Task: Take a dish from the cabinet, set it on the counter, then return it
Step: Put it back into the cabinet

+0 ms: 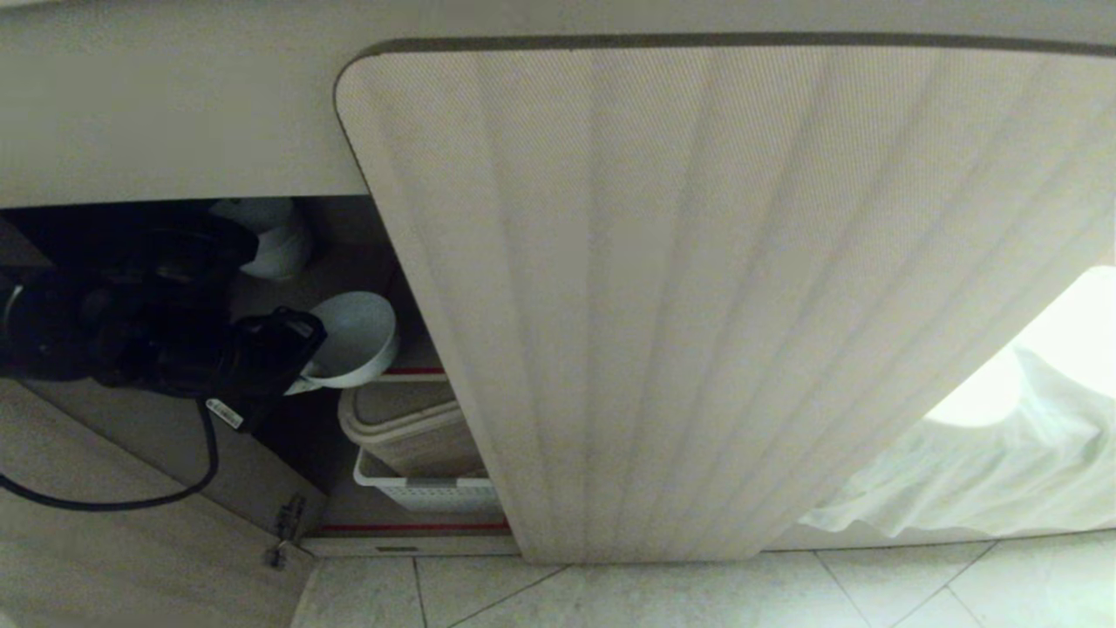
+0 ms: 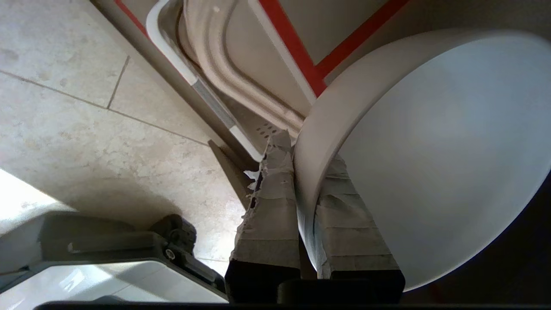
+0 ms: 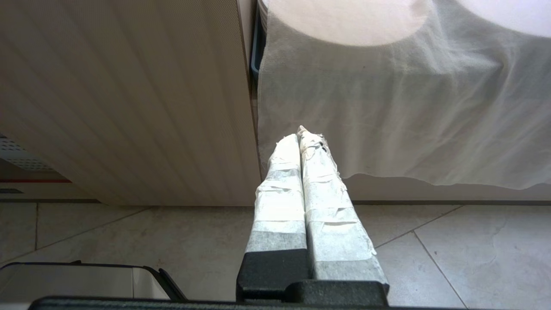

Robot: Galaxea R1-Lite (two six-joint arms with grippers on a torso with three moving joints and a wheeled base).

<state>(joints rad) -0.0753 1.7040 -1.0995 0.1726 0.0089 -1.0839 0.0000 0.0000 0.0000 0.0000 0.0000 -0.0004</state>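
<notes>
The dish (image 1: 359, 336), a small deep white bowl, hangs tilted in the cabinet's open left bay, just above a red-edged shelf (image 1: 415, 372). My left gripper (image 1: 305, 377) is shut on its rim, one taped finger (image 2: 271, 202) outside the wall and the other inside the bowl (image 2: 434, 146). The cabinet's ribbed door (image 1: 697, 305) fills the middle of the head view. The counter's top is out of view. My right gripper (image 3: 301, 137) is parked low over the floor, shut on nothing.
A stack of white bowls (image 1: 277, 234) stands deeper inside, behind my arm. Below the shelf, a white basket (image 1: 427, 494) holds a beige container (image 1: 410, 432). The left door (image 1: 131, 523) stands open on its hinge (image 1: 288, 530). A white cloth (image 1: 1003, 462) hangs at the right.
</notes>
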